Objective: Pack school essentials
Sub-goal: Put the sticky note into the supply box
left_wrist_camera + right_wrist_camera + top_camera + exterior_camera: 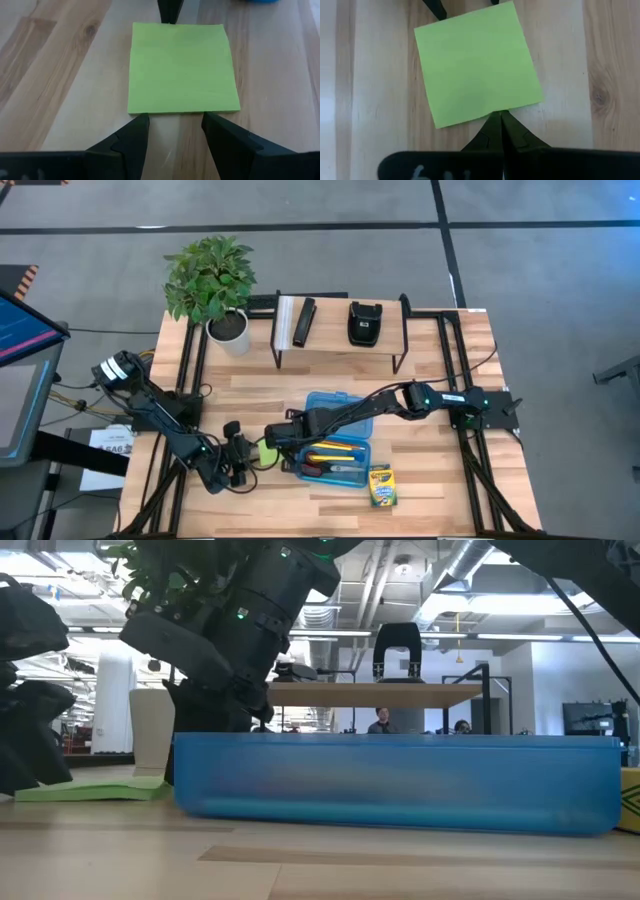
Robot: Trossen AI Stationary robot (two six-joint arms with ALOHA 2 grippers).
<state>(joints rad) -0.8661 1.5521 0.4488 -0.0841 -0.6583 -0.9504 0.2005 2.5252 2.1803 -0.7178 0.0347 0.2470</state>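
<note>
Your pad (180, 67) lies flat on the desk (60, 75), just left of the case (338, 430); your left hand (172, 132) faces one edge of the pad, fingers apart, the edge just ahead of the tips; your right hand (501, 127), pinched together, touches the opposite edge; the left looks better placed to grasp it.

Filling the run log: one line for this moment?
left end effector open beside sticky-note pad | right end effector shut at pad's opposite edge | pad flat on table
</note>
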